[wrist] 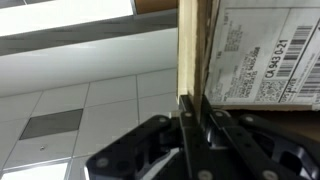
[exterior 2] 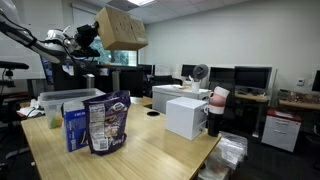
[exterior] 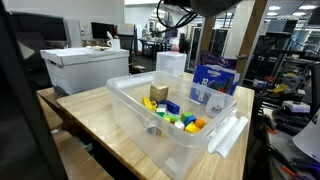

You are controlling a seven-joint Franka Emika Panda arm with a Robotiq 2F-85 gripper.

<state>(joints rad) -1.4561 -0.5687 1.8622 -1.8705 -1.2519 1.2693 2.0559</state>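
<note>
Cardboard box [exterior 2: 122,28], brown, white shipping label [wrist: 262,60]

Bright, even light from ceiling panels [wrist: 60,15] — soft shadows, sheen on bench [exterior: 100,110]. Low resolution; cardboard box [wrist: 260,50] slightly soft close up.

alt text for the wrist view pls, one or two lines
The gripper is shut on the edge of a cardboard box, with the camera looking up at an office ceiling. A printed shipping label covers the box face at right, and a bright light panel runs along the top left.
</note>
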